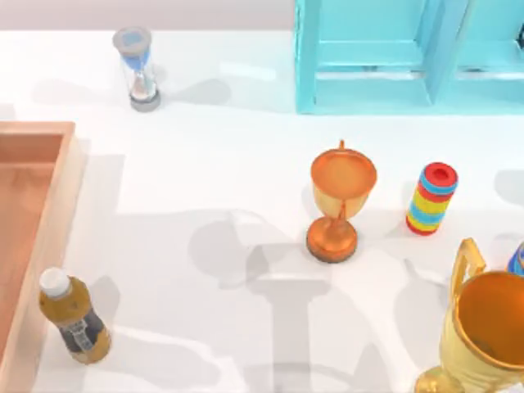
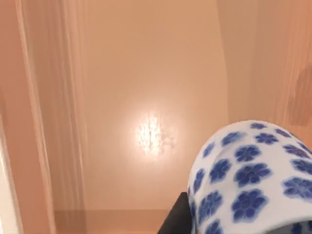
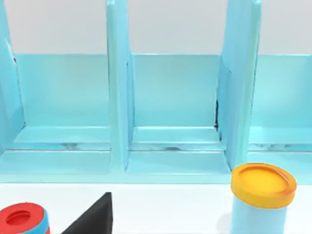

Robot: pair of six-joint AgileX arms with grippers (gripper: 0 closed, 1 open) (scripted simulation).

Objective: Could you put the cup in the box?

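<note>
Cup, small white cylinder with blue flowers (image 2: pixel 253 180), hangs clamped in my left gripper above the shallow orange-brown wooden box's (image 2: pixel 146 97) floor; lower gently, keeping it upright, and release only once seated; right arm parked

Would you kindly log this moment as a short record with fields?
cup: white with blue flowers, at the left tool, over the box floor
box: wooden, at the table's left edge
orange trophy: upright, mid-table
gold trophy: table's lower right corner
ring stack: right of the orange trophy
bottle: beside the box rim
shelf: cyan, far right
</note>
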